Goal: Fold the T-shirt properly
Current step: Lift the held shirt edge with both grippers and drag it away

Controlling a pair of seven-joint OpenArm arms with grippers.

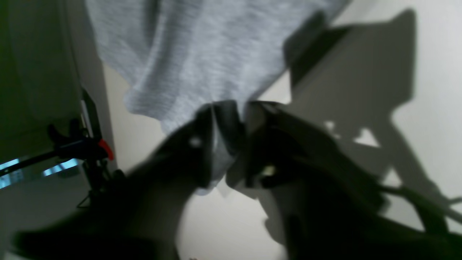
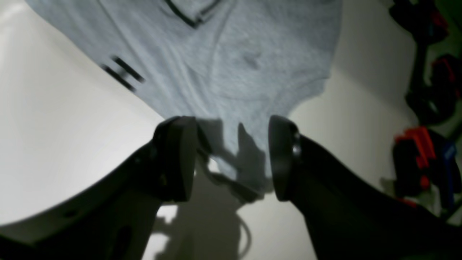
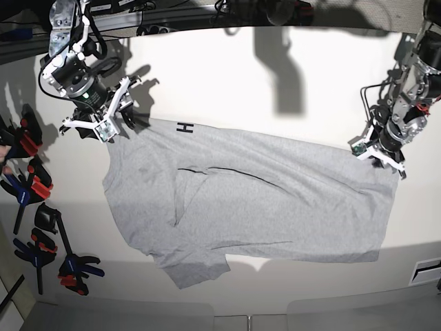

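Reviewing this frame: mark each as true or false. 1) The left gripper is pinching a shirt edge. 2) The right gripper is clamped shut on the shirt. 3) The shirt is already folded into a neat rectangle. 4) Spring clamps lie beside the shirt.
1) True: the left gripper has closed on an edge of the T-shirt.
2) False: the right gripper stands open, with the cloth edge between its fingers.
3) False: the T-shirt lies spread out and wrinkled on the table.
4) True: the clamps lie along the table edge.
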